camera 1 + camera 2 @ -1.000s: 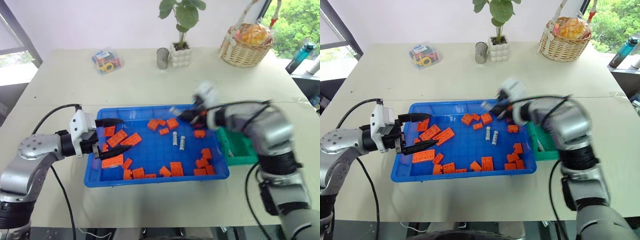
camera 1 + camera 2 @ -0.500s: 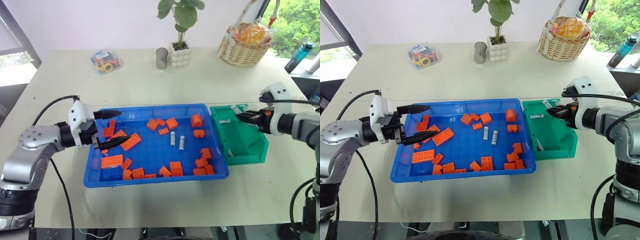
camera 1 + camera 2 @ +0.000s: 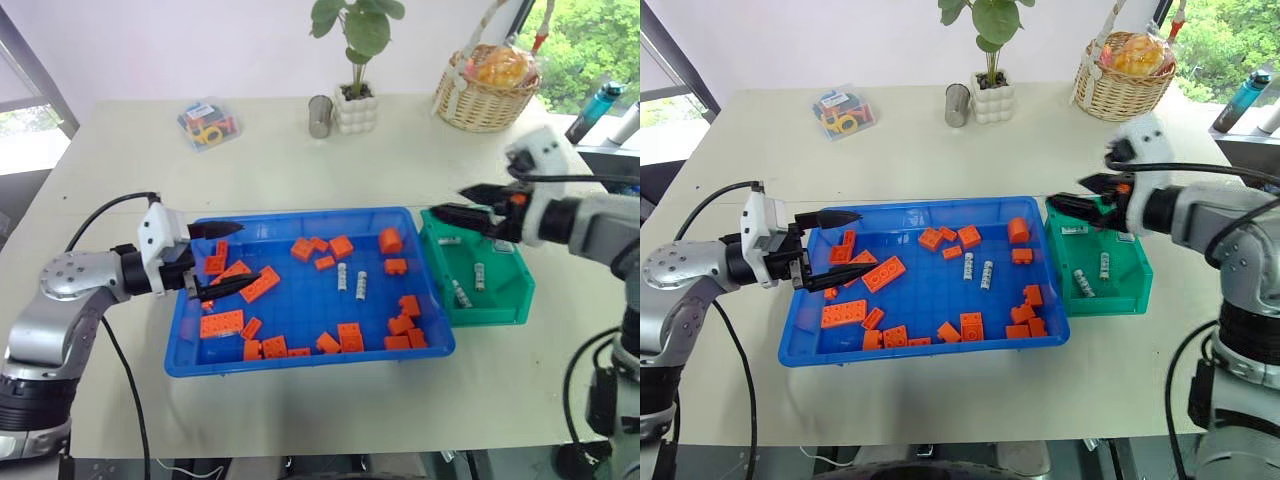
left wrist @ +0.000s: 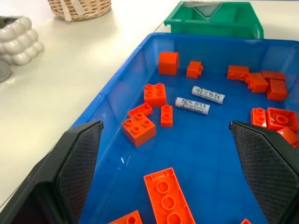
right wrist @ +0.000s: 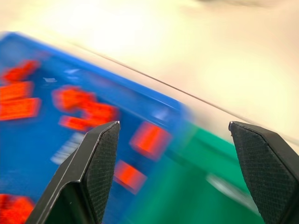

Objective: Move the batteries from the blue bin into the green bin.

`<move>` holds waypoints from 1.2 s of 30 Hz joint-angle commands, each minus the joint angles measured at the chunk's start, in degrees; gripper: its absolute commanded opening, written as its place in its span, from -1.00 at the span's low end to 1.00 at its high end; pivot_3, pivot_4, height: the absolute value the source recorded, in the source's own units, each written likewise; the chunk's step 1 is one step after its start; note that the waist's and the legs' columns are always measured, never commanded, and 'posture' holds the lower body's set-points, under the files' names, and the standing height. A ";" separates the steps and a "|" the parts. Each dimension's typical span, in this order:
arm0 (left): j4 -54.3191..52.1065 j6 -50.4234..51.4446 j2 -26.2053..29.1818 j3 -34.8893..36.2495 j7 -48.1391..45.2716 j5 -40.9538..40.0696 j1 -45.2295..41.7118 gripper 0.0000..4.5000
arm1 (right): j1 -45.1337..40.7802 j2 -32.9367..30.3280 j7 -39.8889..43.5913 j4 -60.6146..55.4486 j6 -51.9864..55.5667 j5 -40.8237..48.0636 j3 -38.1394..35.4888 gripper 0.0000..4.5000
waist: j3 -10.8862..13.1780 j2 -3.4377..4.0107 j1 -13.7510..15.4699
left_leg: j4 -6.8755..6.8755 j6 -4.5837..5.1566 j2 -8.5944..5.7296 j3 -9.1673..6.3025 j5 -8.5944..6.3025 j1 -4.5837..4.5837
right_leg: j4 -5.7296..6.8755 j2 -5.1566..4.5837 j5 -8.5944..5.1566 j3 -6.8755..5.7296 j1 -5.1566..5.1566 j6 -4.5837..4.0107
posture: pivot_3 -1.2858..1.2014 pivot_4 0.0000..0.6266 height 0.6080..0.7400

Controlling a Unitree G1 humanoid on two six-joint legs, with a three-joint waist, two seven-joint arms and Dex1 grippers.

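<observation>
Right gripper (image 3: 1072,205) hangs over the back-left corner of the green bin (image 3: 1132,292), its two black fingers spread wide with nothing between them, pointing toward the blue bin (image 3: 800,350). Left gripper (image 3: 228,258) sits level over the left end of the blue bin, also spread wide and empty, its fingers (image 4: 77,158) framing the tray floor. Two batteries (image 3: 351,280) lie side by side near the middle of the blue bin, just apart from each other, among scattered orange bricks (image 3: 351,336); in the left wrist view the same pair (image 4: 200,100) lies beyond a cluster of bricks. The green bin stands touching the blue bin's right end, and more batteries (image 3: 1104,265) lie on its floor: one upright along the middle, one (image 3: 1083,284) slanted near the left wall, one (image 3: 1074,230) by the back-left corner. Behind, on the table (image 3: 130,180), stand a wicker basket (image 3: 486,90), a potted plant (image 3: 358,100), a metal cup (image 3: 320,115) and a small clear box (image 3: 207,122).
</observation>
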 commanded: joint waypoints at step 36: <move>-5.50 1.93 1.09 1.67 1.45 -1.70 1.41 1.00 | 2.81 13.60 -5.06 5.54 -11.14 -7.33 25.97 -0.99 | -0.02 -0.03 -0.08 | 0.02 -0.01 -0.07 -0.07 0.01 -0.02 | 0.06 -0.04 0.00 -0.06 -0.06 0.00 | 0.03 -0.52 0.96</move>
